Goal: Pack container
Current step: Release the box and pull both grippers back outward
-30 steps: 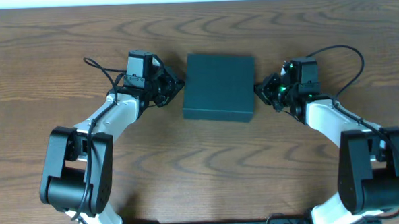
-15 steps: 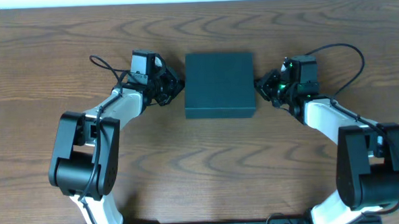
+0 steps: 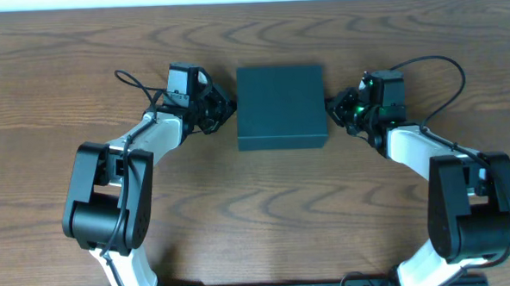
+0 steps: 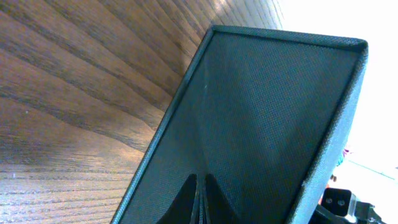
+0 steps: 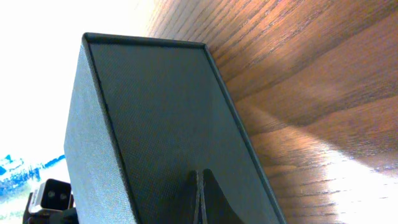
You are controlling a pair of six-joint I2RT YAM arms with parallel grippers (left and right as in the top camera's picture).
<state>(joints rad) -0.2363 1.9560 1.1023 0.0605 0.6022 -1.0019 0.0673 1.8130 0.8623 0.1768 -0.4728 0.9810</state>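
Container has squared up near the worktop's far edge; left pincer and right pincer, closed and empty, brace its sides. Final alignment, I judge; next, back off.

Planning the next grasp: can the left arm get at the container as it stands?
Likely yes. The left hand, shut, sits right at the left wall of the container, nothing between them; it would have to open to grip.

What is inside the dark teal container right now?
The container is closed, so only its plain top and sides show. Whatever is inside is covered and cannot be seen.
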